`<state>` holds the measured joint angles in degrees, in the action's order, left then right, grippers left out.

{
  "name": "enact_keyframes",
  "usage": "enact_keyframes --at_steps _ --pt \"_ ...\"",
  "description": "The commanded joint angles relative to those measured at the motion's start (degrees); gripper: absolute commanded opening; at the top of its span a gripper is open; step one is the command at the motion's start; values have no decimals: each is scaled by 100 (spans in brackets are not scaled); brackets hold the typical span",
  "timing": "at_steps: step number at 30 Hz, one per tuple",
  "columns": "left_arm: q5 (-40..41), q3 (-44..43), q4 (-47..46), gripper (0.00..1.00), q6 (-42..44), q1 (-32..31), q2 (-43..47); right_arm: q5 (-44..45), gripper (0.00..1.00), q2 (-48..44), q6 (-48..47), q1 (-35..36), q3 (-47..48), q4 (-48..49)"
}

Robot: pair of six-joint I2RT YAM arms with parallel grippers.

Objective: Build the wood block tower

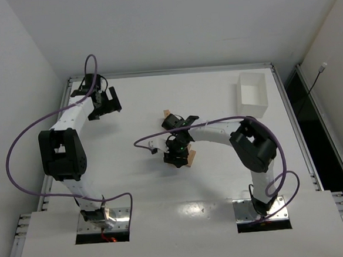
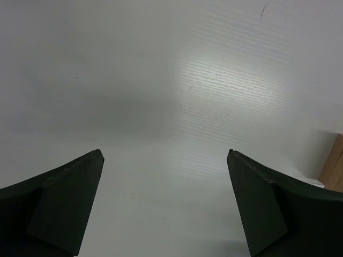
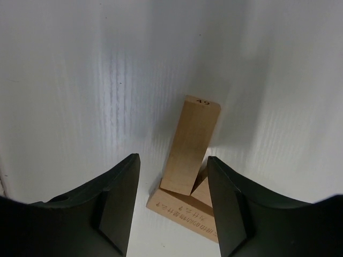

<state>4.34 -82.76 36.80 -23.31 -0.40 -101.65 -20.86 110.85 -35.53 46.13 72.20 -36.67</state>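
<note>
Surface (image 1: 222, 178): white, flat, carrying everything listed below.

White tray (image 1: 251, 93): rectangular, at the far right of the surface. Serves as landmark for all entries.

Pile of wood blocks (image 1: 191, 157): well left of the tray and nearer the arm bases. Mostly hidden under the right gripper in the top view. Seen closer in the right wrist view:
- printed block (image 3: 177, 208), flat at the bottom
- long block (image 3: 191, 142), near end resting on the printed one, far end stamped with digits
- corner of a third block (image 3: 202, 191), tucked beside them

Separate wood block (image 1: 166, 113): left of the tray, partly hidden by the right arm.

Right gripper (image 3: 172, 158): hangs over the pile, fingers apart, one on each side of the long block. Cannot tell about contact.

Left gripper (image 2: 165, 153): far left of the tray, fingers apart over bare surface. Tan block edge (image 2: 335, 166) at the border of the left wrist view.
</note>
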Motion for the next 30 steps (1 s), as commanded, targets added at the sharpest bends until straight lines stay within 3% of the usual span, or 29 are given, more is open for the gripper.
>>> enact_keyframes --at_steps 1,17,21,22,24,30 --pt "50 -231 -50 100 46 -39 110 231 50 103 90 45 154 317" --pt "50 -337 3 100 46 -39 -48 653 46 332 231 264 162 423" --pt "50 -337 3 100 46 -39 -48 706 27 332 231 265 162 423" --pt "50 -337 3 100 46 -39 -101 706 13 384 231 265 162 354" --pt "50 -389 3 100 46 -39 -101 706 0 385 231 265 162 283" --pt "50 -337 3 100 46 -39 -101 593 0 -141 440 265 223 134"
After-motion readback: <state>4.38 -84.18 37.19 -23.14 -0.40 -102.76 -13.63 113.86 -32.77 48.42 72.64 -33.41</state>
